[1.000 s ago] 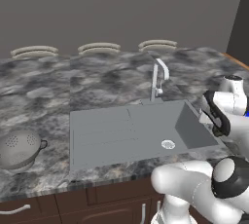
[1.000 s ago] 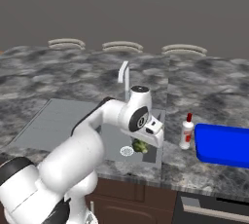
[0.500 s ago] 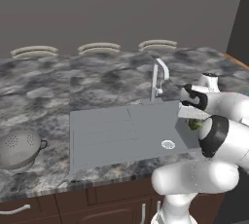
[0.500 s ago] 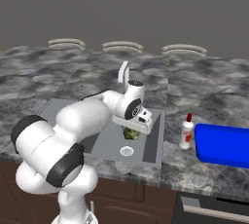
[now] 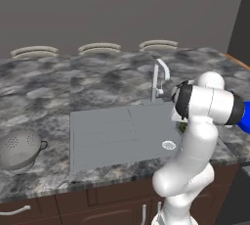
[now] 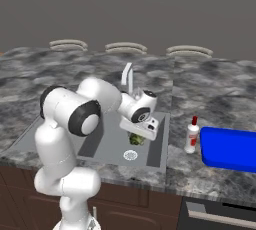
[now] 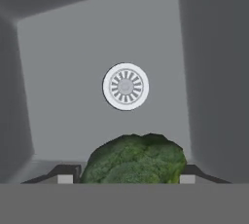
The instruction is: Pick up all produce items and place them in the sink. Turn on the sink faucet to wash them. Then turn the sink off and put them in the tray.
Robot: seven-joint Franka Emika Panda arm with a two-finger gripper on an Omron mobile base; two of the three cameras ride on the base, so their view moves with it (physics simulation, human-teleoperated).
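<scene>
My gripper (image 7: 126,177) is shut on the broccoli floret (image 7: 133,162), the one produce item I see; its dark green bumpy top sits between the two finger tips. Below it lies the grey sink basin (image 7: 63,72) with its round white drain (image 7: 126,85). From the right base view the gripper (image 6: 137,133) hangs over the sink (image 6: 156,146), holding the broccoli (image 6: 135,138) just above the drain (image 6: 130,155). The silver faucet (image 6: 128,76) rises right behind the hand. The blue tray (image 6: 227,146) lies on the counter to the right. In the left base view the arm hides most of the broccoli (image 5: 182,127).
A white bottle with a red cap (image 6: 191,134) stands between sink and tray. A round grey colander (image 5: 19,148) sits on the counter far left of the ribbed drainboard (image 5: 107,131). The faucet (image 5: 157,77) stands at the sink's back edge, close to the arm.
The arm has swung round over the sink, its big links crossing in front of the cameras. The broccoli stays in the gripper and has shifted slightly back and up over the basin.
</scene>
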